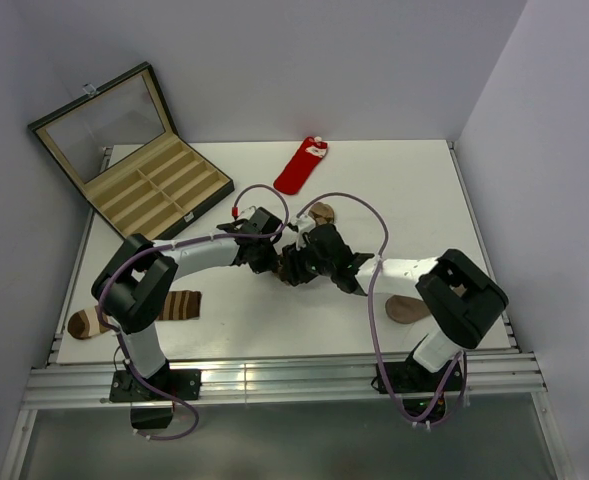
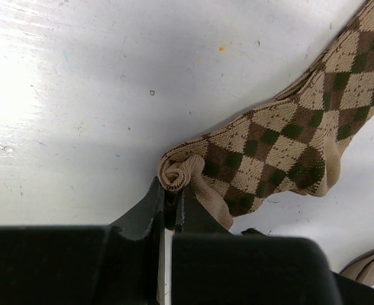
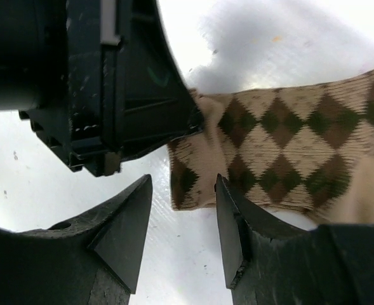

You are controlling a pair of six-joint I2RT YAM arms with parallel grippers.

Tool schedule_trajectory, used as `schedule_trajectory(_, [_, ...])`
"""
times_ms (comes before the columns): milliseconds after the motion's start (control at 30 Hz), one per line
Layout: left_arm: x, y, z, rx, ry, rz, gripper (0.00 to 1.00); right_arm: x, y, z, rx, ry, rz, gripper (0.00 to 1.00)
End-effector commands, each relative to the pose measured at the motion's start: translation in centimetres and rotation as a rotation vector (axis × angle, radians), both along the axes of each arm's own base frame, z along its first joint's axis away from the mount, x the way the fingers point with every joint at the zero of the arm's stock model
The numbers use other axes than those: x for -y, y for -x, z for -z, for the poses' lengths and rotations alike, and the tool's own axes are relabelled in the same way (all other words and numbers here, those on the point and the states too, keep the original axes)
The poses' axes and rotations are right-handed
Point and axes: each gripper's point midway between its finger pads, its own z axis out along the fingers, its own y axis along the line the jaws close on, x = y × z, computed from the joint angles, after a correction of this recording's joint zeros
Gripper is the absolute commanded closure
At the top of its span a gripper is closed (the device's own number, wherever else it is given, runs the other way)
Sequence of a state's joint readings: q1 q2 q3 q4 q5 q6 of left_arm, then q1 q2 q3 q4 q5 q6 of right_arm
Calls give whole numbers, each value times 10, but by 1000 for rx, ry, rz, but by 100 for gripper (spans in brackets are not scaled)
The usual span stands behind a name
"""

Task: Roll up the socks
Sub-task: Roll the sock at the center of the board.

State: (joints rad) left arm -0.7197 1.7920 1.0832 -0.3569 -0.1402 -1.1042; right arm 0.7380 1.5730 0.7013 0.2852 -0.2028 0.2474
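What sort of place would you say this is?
Most likely a robotics lab cell: a white table boxed in by plain panels, a left arm and right arm bolted to an aluminium rail, and an argyle sock as a prop.

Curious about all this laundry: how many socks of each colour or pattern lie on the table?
Bright red sock with white cuff: 1
Tan-and-brown diamond-patterned sock: 1
Brown-and-cream striped sock: 1
Plain tan-brown sock: 1
Total: 4 socks
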Motion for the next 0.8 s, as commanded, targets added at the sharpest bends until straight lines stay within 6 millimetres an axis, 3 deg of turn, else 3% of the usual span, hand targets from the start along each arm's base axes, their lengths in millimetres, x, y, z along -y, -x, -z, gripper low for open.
schedule_trajectory(0, [-12, 14, 15, -59, -70, -5, 100, -17, -6, -9, 69, 0, -37, 48])
schedule_trajectory(433, [-11, 16, 15, -72, -40, -43, 100, -22, 9, 28, -27, 130, -54, 59])
schedule_trajectory(533, [-15, 19, 18, -85, -19, -73, 100, -17, 9, 38, -56, 165, -25, 69])
schedule_trajectory(700, [-19, 15, 13, -75, 32, -140, 98, -9, 8, 49, -119, 191, 12, 98])
schedule_trajectory(767, [-21, 17, 13, -75, 47, -159, 97, -6, 7, 51, -159, 180, 16, 100])
